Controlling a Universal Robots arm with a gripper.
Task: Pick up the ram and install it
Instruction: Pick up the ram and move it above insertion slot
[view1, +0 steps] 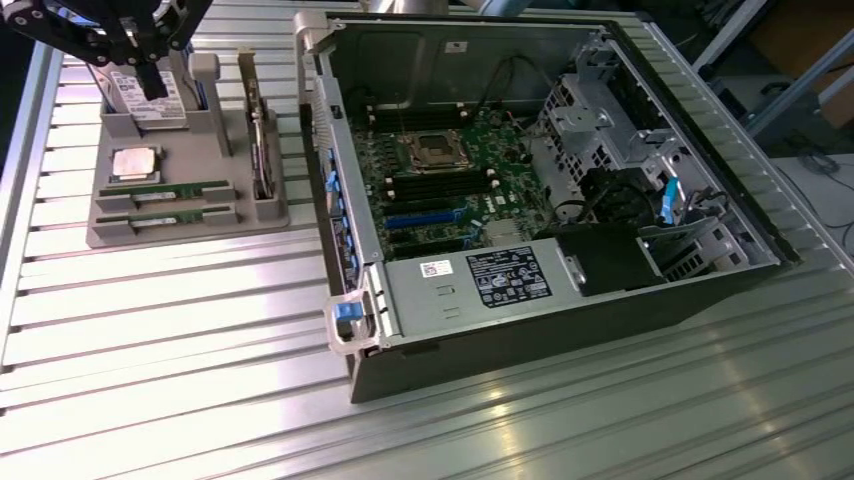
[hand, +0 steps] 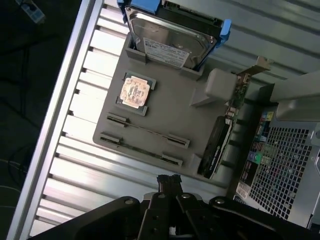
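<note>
Two ram sticks lie side by side in slots at the front of the grey holder tray (view1: 120, 232): one ram stick (view1: 163, 187) and its twin (view1: 168, 213). In the wrist view they appear edge-on as thin lines, ram (hand: 148, 131) and twin (hand: 141, 148). My gripper (view1: 144, 82) hovers high over the back of the tray, above the hard drive, well apart from the sticks. Its fingertips (hand: 169, 180) are pressed together, shut and holding nothing. The open computer case (view1: 534, 180) lies on the exterior view's right, with the motherboard's dark memory slots (view1: 434, 186) exposed.
The tray also carries a hard drive (hand: 170, 42) standing in a slot, a square silver processor chip (hand: 135, 91), and an expansion card (hand: 215, 150) upright at the tray's edge beside the case. The case wall (view1: 320, 170) rises close to the tray. The ribbed metal table (view1: 200, 330) spreads in front.
</note>
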